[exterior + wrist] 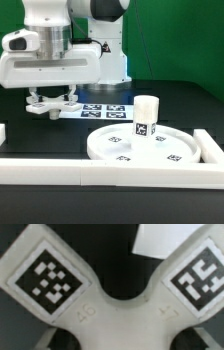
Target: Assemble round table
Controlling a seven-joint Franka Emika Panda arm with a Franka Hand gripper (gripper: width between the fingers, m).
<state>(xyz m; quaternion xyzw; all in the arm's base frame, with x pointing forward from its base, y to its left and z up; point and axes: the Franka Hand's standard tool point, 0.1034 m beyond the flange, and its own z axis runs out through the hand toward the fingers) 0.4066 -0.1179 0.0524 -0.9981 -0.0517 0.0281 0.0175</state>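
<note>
The flat cross-shaped base [112, 303] fills the wrist view, two of its lobes showing square tags. My gripper [112, 341] is shut on the base's middle, with a finger at each side. In the exterior view the gripper [50, 100] holds the base [38, 108] low over the black table at the exterior view's left. The round disc [110, 145] lies at the front right. The short cylindrical leg [147, 118] stands upright on the disc, apart from the gripper.
The marker board [105, 110] lies flat between the gripper and the disc. White border rails run along the front [100, 172], the right [210, 145] and the left edge [3, 131]. The arm's body [60, 55] looms over the left.
</note>
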